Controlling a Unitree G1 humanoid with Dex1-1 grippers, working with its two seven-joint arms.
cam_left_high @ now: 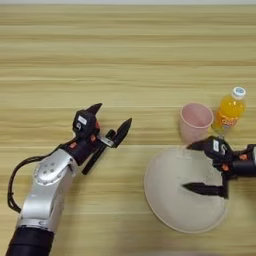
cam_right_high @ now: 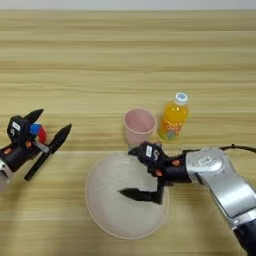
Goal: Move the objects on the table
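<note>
Your right gripper [cam_right_high: 134, 171] hovers over the cream plate [cam_right_high: 107, 212], jaws wide and empty, your left gripper [cam_left_high: 111, 117] likewise wide, while the juice bottle [cam_right_high: 173, 116] and pink cup [cam_right_high: 139, 125] stand unmoved on the counter [cam_left_high: 125, 50].

No readable text anywhere; juice bottle [cam_right_high: 173, 121] label shows red-white marks, illegible; white stickers on my left gripper [cam_left_high: 111, 121] and right gripper [cam_right_high: 131, 171] blank.
</note>
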